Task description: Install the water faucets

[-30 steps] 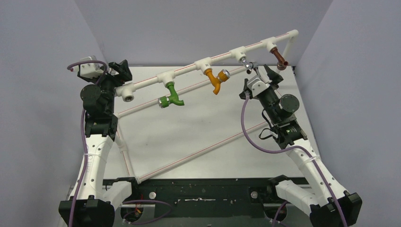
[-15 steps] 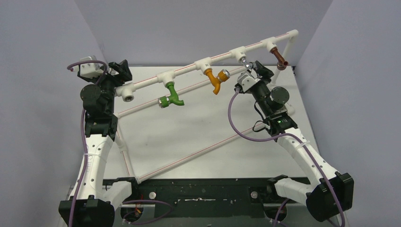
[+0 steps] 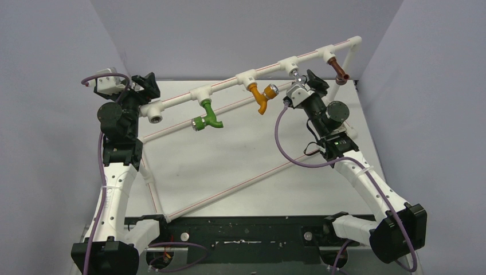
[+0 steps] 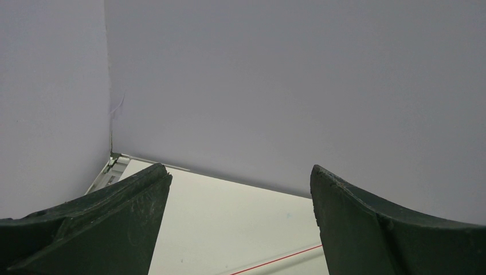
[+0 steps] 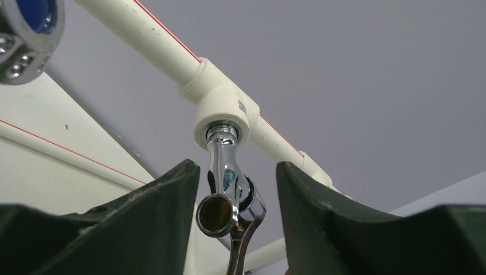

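Note:
A shiny chrome water faucet (image 5: 224,183) hangs from a white tee fitting (image 5: 221,118) on the raised white pipe (image 3: 229,86); in the top view the faucet (image 3: 296,75) sits between the orange and brown taps. My right gripper (image 5: 238,169) reaches up around it, one finger on each side. The left finger is at the spout's edge, and a gap shows between the faucet and the right finger. In the top view the right gripper (image 3: 304,81) is just below that tee. My left gripper (image 4: 240,172) is wide open and holds nothing, up by the pipe's left end (image 3: 147,85).
A green tap (image 3: 211,116), an orange tap (image 3: 261,98) and a brown tap (image 3: 340,72) hang from the same pipe. An open socket (image 3: 155,118) sits at the pipe's left end. Thin red-striped pipes (image 3: 246,183) cross the table. Grey walls stand close on three sides.
The right arm has swung left to the chrome faucet, and its jaws have narrowed round it. The left arm has not moved.

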Available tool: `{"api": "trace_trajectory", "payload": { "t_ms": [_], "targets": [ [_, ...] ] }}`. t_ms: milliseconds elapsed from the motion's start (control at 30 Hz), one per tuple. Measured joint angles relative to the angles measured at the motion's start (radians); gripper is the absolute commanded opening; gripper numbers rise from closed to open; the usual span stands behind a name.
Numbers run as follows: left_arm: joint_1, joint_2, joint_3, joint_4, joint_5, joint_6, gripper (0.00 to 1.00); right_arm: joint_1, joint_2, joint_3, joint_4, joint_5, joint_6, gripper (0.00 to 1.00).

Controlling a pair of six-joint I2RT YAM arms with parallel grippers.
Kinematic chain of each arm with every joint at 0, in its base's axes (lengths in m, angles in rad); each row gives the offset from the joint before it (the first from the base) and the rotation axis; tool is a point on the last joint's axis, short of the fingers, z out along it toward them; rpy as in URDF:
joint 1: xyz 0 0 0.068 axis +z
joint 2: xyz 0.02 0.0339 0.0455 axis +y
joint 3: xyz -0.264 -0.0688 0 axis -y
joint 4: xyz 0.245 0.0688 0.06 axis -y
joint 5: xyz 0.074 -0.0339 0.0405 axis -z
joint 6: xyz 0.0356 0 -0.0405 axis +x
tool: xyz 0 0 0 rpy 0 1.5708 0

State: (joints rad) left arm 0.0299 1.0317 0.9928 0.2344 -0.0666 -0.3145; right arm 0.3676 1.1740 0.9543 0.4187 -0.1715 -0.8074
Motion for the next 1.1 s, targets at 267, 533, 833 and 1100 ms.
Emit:
{"api": "trace_trajectory", "payload": {
  "t_ms": [267,533,833,1100],
  "targets": [
    [0.005,0.004,0.001,0.001,0.005,0.000,0.90,0.008,0.003,0.002,-0.012,0.003,0.042,0.00],
    [0.005,0.004,0.001,0.001,0.006,0.000,0.90,0.013,0.002,0.006,-0.007,0.019,0.174,0.00],
    [0.006,0.004,0.001,0.001,0.008,0.000,0.90,0.005,0.002,0.027,-0.018,0.068,0.515,0.00],
    [0.008,0.003,0.001,0.001,0.011,0.000,0.90,-0.009,0.003,0.058,-0.070,0.127,0.880,0.00]
  ]
}}
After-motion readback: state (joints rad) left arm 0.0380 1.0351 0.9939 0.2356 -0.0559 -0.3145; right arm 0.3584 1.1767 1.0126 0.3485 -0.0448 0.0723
